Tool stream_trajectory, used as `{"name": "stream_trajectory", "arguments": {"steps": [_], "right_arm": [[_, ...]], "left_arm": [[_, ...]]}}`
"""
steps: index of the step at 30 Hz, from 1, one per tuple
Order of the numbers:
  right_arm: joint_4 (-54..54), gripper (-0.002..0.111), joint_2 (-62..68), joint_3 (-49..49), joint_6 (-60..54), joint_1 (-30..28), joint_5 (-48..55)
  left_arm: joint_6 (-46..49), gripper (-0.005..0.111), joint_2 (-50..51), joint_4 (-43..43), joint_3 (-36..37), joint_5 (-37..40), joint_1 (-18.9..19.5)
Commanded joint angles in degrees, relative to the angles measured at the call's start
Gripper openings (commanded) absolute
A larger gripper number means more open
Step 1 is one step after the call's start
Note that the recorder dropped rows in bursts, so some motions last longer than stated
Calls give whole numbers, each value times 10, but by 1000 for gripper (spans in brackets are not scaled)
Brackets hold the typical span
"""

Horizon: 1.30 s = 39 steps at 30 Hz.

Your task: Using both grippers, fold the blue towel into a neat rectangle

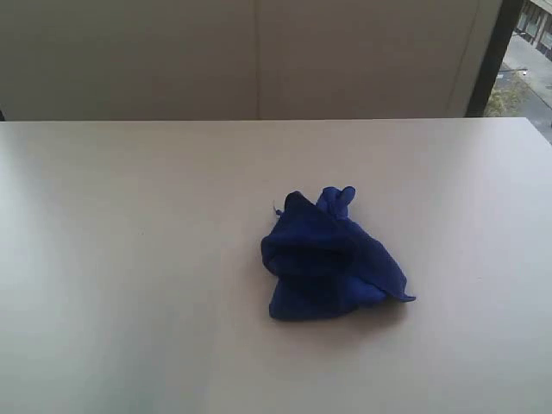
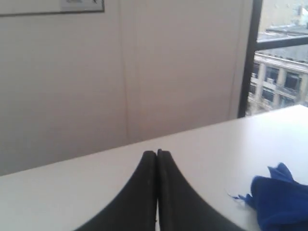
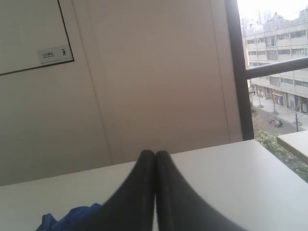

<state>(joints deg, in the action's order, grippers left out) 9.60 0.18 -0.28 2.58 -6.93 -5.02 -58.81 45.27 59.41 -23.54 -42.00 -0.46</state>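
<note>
The blue towel [image 1: 329, 257] lies crumpled in a heap on the white table [image 1: 129, 259], a little right of the middle. Neither arm shows in the exterior view. In the left wrist view my left gripper [image 2: 157, 153] is shut, its black fingers pressed together with nothing between them, and part of the blue towel [image 2: 279, 199] lies off to one side, apart from it. My right gripper [image 3: 155, 153] is shut too and holds nothing. A bit of the blue towel [image 3: 72, 217] shows beside its fingers, low in that view.
A pale wall [image 1: 259, 52] stands behind the table's far edge. A dark window frame [image 1: 492, 56] rises at the far right, with a street and buildings outside. The table's right edge [image 3: 269, 144] shows in the right wrist view.
</note>
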Motion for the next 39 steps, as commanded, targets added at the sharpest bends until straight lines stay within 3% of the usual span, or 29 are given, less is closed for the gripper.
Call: {"name": "stream_trajectory", "arguments": {"steps": [1,4,8,16,18,21,30,35,39], "right_arm": [[0,0,-2,3,5,1,14],[0,0,-2,3,7,1,29],[0,0,-2,3,7,1,42],[0,0,-2,3,7,1,47],[-1,0,-2,3,7,1,47],[-1,0,-2,3,7,1,47],[0,0,-2,3,25,1,76],[-1,0,3,-6,53,1,71],[0,0,107,-53,53,1,74]], "left_arm": [[-89,0,132,130,-76,-52,-3],[-142,0,230,230,-143,-71,-9],[-150,0,285,261,-176,-58,-49],[-147,0,377,330,-271,97,-179],[-147,0,404,354,-296,115,-194],[-160,0,452,405,-341,118,-210],[-156,0,581,405,-493,62,-223],[-83,0,614,405,-554,102,-248],[-46,0,625,405,-567,146,-263]]}}
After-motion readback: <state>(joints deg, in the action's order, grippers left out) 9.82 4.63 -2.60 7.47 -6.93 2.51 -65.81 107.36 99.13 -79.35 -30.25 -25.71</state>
